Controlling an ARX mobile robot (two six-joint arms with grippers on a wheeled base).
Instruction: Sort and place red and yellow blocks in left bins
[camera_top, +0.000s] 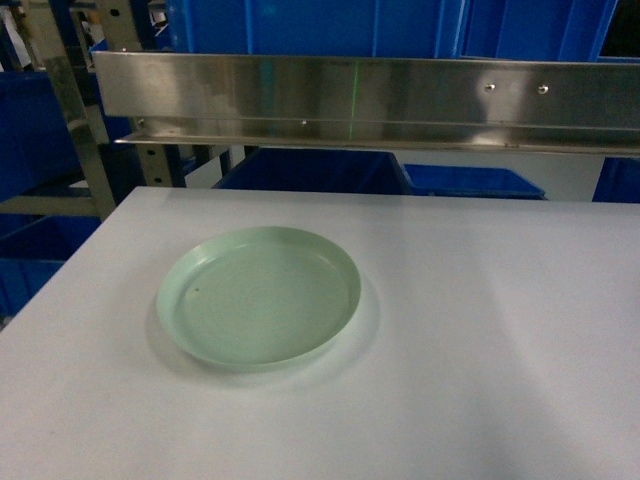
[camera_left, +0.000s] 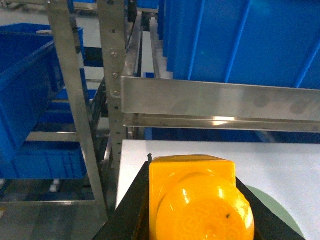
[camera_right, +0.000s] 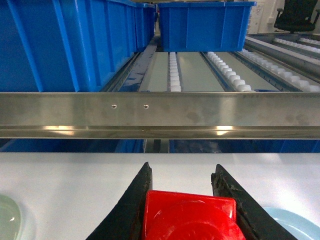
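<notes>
In the left wrist view, the orange-yellow block (camera_left: 200, 200) with a round stud sits between the black fingers of my left gripper (camera_left: 192, 167), which is shut on it above the table's left edge. In the right wrist view, the red block (camera_right: 190, 215) is clamped between the two black fingers of my right gripper (camera_right: 182, 167), over the white table. Large deep blue bins stand behind the steel rail (camera_top: 300, 25) (camera_right: 65, 45), and another stands left of the rack (camera_left: 22, 95). Neither gripper shows in the head view.
An empty pale green plate (camera_top: 260, 305) lies on the white table (camera_top: 500, 350). A light blue plate (camera_right: 295, 225) shows at the right. A steel rail (camera_top: 370, 100) crosses in front of the rack, whose uprights (camera_left: 75, 100) stand at the left. A smaller blue crate (camera_right: 205, 25) sits on roller tracks.
</notes>
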